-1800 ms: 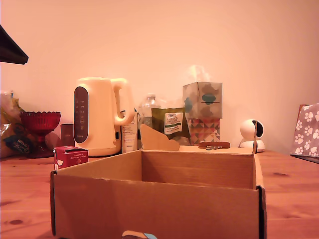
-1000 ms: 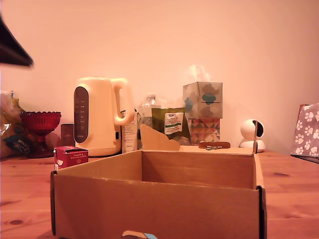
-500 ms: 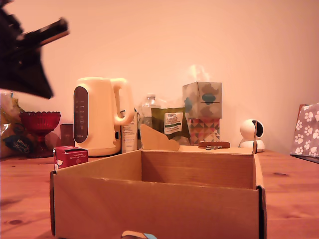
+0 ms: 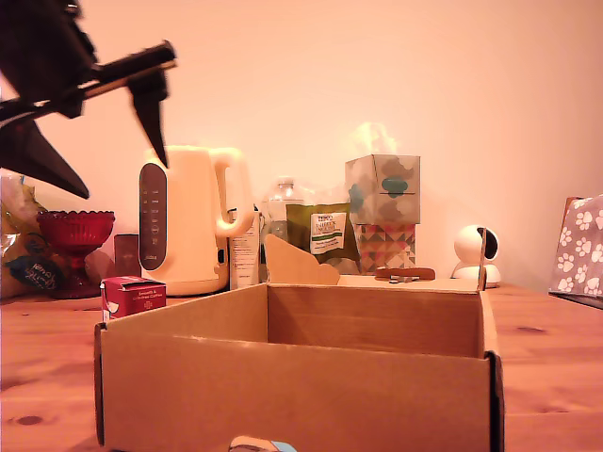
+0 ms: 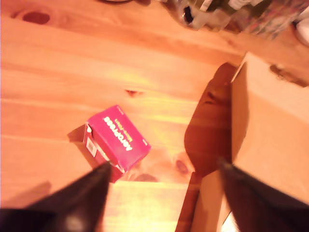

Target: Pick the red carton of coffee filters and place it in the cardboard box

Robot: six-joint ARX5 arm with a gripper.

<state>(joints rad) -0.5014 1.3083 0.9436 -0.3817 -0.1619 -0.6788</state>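
The step in hand reads as the approach, before any grasp: the small squat red-pink cardboard carton of coffee filters (image 4: 133,296) with white lettering sits untouched on the bare wooden tabletop (image 4: 551,358), just beside the outer corner of the large plain brown corrugated cardboard box (image 4: 292,381) at the exterior view's left, and in front of the cream electric kettle (image 4: 193,219) and the red glass goblet (image 4: 75,235). The box is open-topped and, as far as the exterior view shows, holds nothing yet. The black gripper (image 4: 99,118) hangs high above the table at the exterior view's upper left, well above the carton and touching nothing. In the wrist view the gripper (image 5: 164,169) has its two dark fingers (image 5: 87,186) spread wide, with the carton (image 5: 117,141) lying on the wood below and between them, nearer one finger than the other, and a wall of the box (image 5: 260,125) under the other finger. The jaws hold nothing. The next move would seem to call for centring the spread fingers over the carton, which lies turned at an angle to them, so some wrist rotation may be needed, then descending to straddle it without clipping the box wall close alongside, and closing on its sides.
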